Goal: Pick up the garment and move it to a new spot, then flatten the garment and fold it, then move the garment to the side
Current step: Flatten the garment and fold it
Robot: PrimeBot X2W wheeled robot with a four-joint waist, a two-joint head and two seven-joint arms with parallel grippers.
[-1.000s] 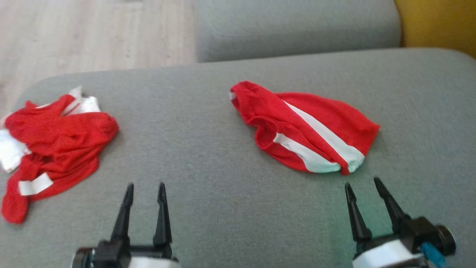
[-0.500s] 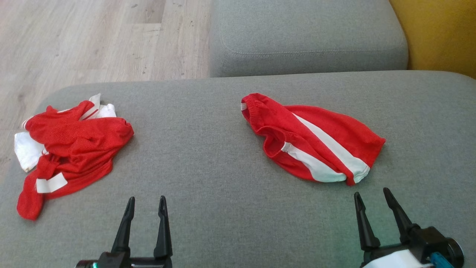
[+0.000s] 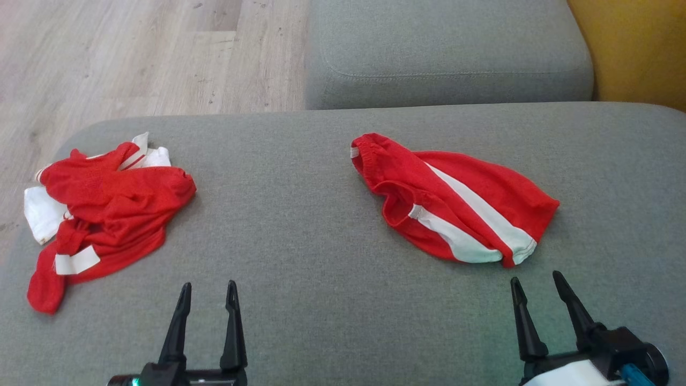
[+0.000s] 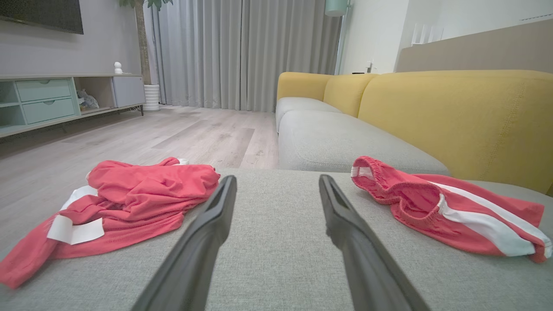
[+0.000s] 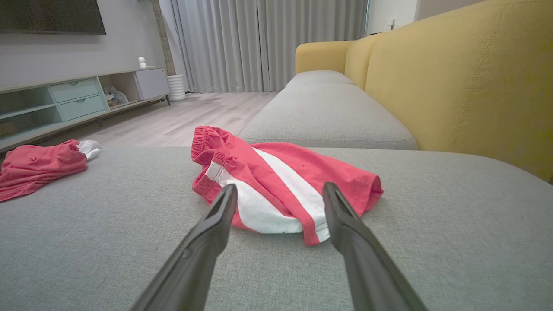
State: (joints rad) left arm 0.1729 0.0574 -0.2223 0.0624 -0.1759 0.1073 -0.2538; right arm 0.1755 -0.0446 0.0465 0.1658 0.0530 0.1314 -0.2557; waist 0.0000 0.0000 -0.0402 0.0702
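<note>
Jaws apart and empty, the left gripper and right gripper hover low over the grey sofa cushion, touching no cloth. A crumpled red-and-white garment lies near the cushion's left edge, well apart from the striped red shorts just beyond the right gripper. The pick-up looks not yet begun. Next, one gripper must reach forward and down to pinch a raised fold, though which piece is meant is unclear.
</note>
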